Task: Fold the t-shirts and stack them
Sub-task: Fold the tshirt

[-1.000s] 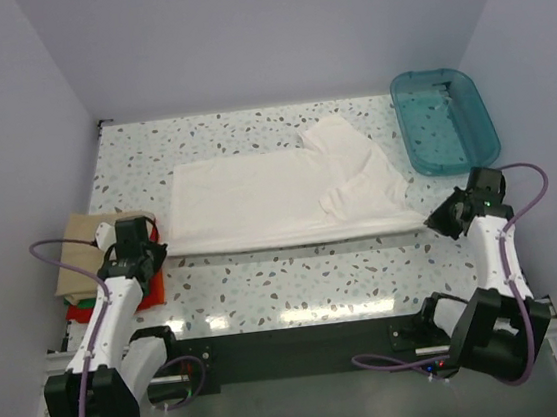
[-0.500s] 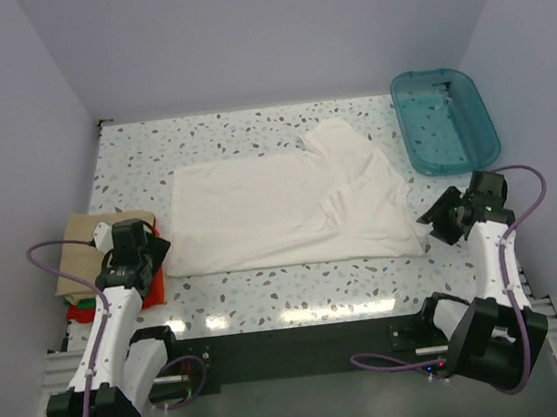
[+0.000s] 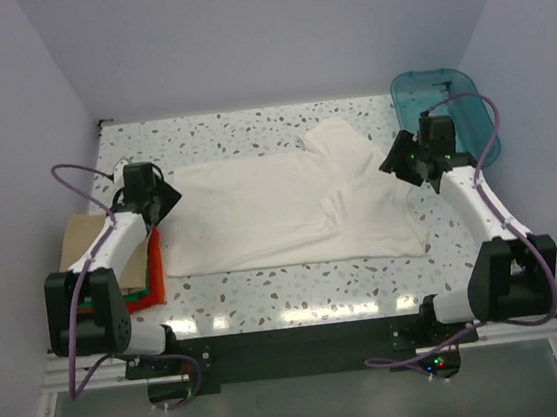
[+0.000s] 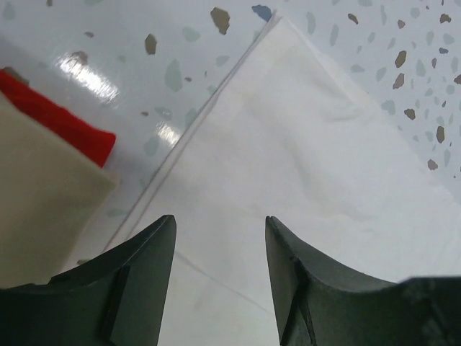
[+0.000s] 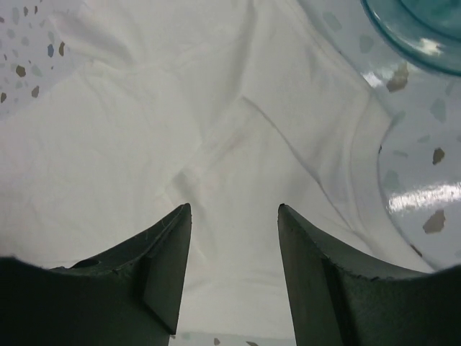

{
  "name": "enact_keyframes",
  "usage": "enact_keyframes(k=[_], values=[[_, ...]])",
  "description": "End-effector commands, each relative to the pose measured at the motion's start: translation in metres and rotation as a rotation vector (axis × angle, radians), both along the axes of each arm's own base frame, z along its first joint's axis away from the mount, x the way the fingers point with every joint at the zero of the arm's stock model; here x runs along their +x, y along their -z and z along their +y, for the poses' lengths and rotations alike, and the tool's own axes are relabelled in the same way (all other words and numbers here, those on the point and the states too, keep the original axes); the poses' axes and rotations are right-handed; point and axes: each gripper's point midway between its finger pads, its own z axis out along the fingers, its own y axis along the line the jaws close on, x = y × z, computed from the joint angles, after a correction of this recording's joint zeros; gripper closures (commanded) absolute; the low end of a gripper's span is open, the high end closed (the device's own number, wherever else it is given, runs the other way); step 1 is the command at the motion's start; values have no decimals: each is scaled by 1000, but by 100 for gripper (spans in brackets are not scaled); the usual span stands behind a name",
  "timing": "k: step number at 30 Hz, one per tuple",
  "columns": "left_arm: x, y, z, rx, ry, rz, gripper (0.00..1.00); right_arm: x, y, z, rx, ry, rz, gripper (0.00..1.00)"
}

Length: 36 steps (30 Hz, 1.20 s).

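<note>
A large white t-shirt (image 3: 279,213) lies spread flat across the middle of the table, one sleeve folded over at its right end. My left gripper (image 3: 164,197) hovers open over the shirt's left edge (image 4: 310,144), and nothing sits between its fingers (image 4: 220,220). Open and empty too, my right gripper (image 3: 400,160) hangs over the shirt's right end (image 5: 216,108), above wrinkled cloth (image 5: 234,209). A stack of folded t-shirts, tan (image 3: 81,241) on red (image 3: 152,273), rests at the table's left edge; tan (image 4: 36,194) and red (image 4: 57,119) also show beside the left fingers.
A teal plastic bin (image 3: 459,112) stands at the back right corner, its rim (image 5: 425,29) close to my right gripper. Walls close in the table on three sides. Bare speckled tabletop (image 3: 297,282) runs in front of the shirt.
Both grippers opened and let go of the white shirt's near corners. The cloth settled flat. Both arms then swung away from the near edge toward the shirt's far left and right ends.
</note>
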Motion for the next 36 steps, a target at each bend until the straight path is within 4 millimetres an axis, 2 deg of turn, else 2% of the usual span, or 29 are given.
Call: enact_keyframes(k=[1,2,3,4,5,6,7,8,9,10,11,13,14,15,16,17,18,19,21,22,23,25,26,27,29,36], values=[[61,-33,-4,55,66,-120,43,56,-32,9,-74,-34,-130,45],[69,-19,-5,57,73,-85,43,67,-18,13,-85,-50,-95,45],[76,-17,-5,64,80,-77,44,83,-32,16,-88,-59,-127,45],[92,-29,-7,67,88,-108,44,91,-32,19,-89,-67,-120,45],[100,-16,-7,70,94,-79,44,101,-14,19,-95,-71,-75,45],[107,-15,-7,79,102,-73,44,115,-26,22,-98,-78,-104,45],[121,-26,-8,82,103,-100,44,124,-22,22,-101,-76,-96,45],[128,-15,-8,85,109,-78,44,131,-20,25,-103,-81,-94,45],[135,-14,-8,94,120,-79,44,147,-14,28,-106,-88,-86,46],[147,-23,-9,99,122,-104,44,155,-11,30,-109,-92,-84,46],[152,-11,-9,101,130,-82,44,163,-9,32,-113,-95,-82,46],[169,-16,-12,108,158,-107,44,184,1,37,-124,-106,-70,46],[173,-1,-13,110,167,-80,44,190,6,39,-135,-116,-63,46],[177,3,-12,120,172,-69,44,201,-2,37,-150,-109,-83,46],[186,-1,-11,125,170,-80,44,206,17,37,-161,-112,-53,46],[188,16,-12,124,174,-48,44,212,19,36,-170,-112,-54,46],[191,20,-10,127,169,-35,44,220,14,36,-178,-111,-73,46],[196,28,-10,129,169,-24,44,224,28,36,-192,-121,-53,46],[199,35,-10,129,165,-6,44,236,24,36,-206,-125,-76,46],[201,36,-7,138,152,-5,44,240,35,33,-220,-129,-59,46],[201,40,-6,137,144,4,44,243,38,34,-227,-135,-58,46],[202,45,-4,142,137,9,44,252,34,33,-241,-134,-78,46],[201,50,-4,144,135,19,44,254,42,34,-249,-142,-71,46],[200,51,-3,147,130,23,44,260,39,34,-251,-142,-89,46],[199,55,-2,151,126,31,44,264,49,33,-260,-147,-82,45],[191,61,0,158,120,50,46,287,60,40,-263,-161,-112,43]])
